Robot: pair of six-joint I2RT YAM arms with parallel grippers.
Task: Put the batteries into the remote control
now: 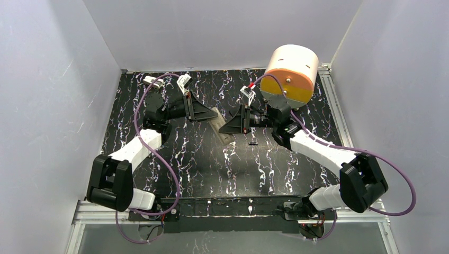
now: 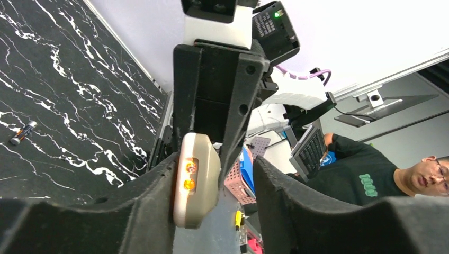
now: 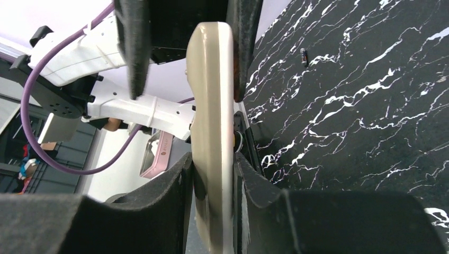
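The right tool (image 3: 213, 174) pinches the remote control (image 3: 212, 106) narrowly. The left tool (image 2: 217, 174) stands part open, one finger touching it.

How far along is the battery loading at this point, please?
Done: the remote control is up off the table. In hand: the right gripper is clamped on one end of it, while the left gripper has its jaws apart around the other end. Left: one battery lies on the table, neither gripper holds a battery, and the compartment is not visible, so loading looks yet to start.
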